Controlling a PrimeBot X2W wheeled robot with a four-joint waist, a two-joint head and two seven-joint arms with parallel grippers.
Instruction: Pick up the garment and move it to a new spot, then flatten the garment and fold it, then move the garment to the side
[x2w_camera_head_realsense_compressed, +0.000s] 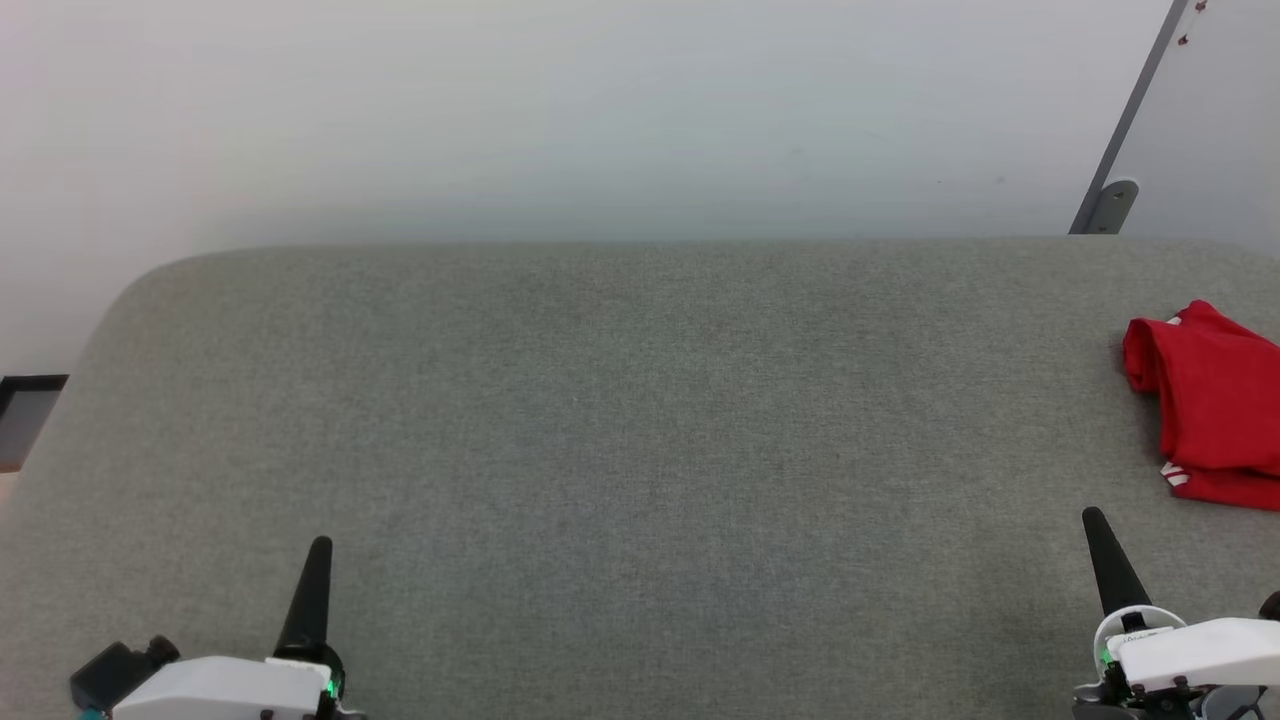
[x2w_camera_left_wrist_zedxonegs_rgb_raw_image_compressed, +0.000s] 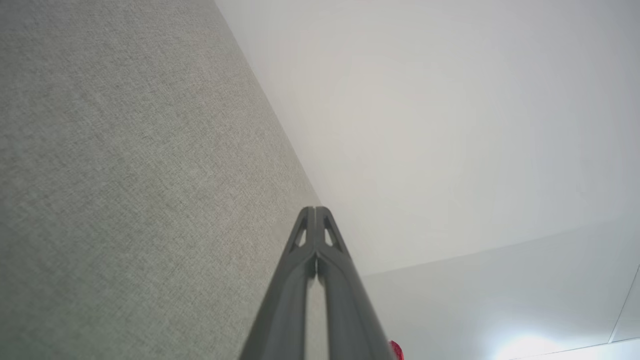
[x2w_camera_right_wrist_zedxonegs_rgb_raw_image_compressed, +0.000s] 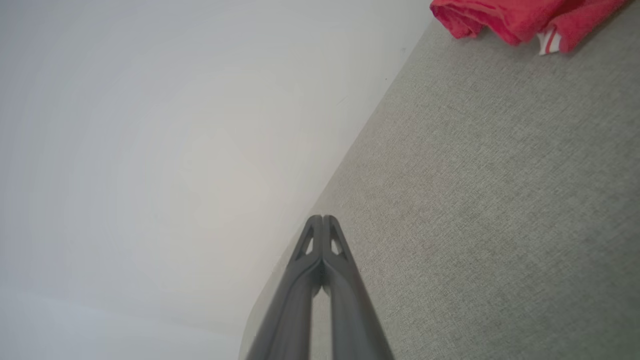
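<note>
At the lower left of the head view the left gripper (x2w_camera_head_realsense_compressed: 318, 548) has its two dark fingers pressed together and carries nothing. At the lower right the right gripper (x2w_camera_head_realsense_compressed: 1096, 520) is closed in the same way, also empty. Both hang just above the grey fabric-covered surface (x2w_camera_head_realsense_compressed: 640, 450).

Further up, at the right edge of the frame, lies the garment (x2w_camera_head_realsense_compressed: 1215, 400). It is a folded red stack, cut off by the picture's border and well apart from the left gripper. It sits near the right one, up and to the right of its tips.

It looks like thin, soft knit: light, limp and sure to sag and drape when lifted, with nothing fragile about it. The woven surface would probably drag on it rather than let it slide. A pinch on a raised fold at the stack's near left edge seems the easiest hold, and the right gripper is the better placed for it.

A red-and-white stripe trim (x2w_camera_head_realsense_compressed: 1172, 475) peeks out at the stack's lower left. No lettering, brand or label can be read on the folds that face the cameras.

Beyond the surface's far edge stands a plain pale wall (x2w_camera_head_realsense_compressed: 600, 120), with a grey bracket (x2w_camera_head_realsense_compressed: 1112, 205) at the upper right.
</note>
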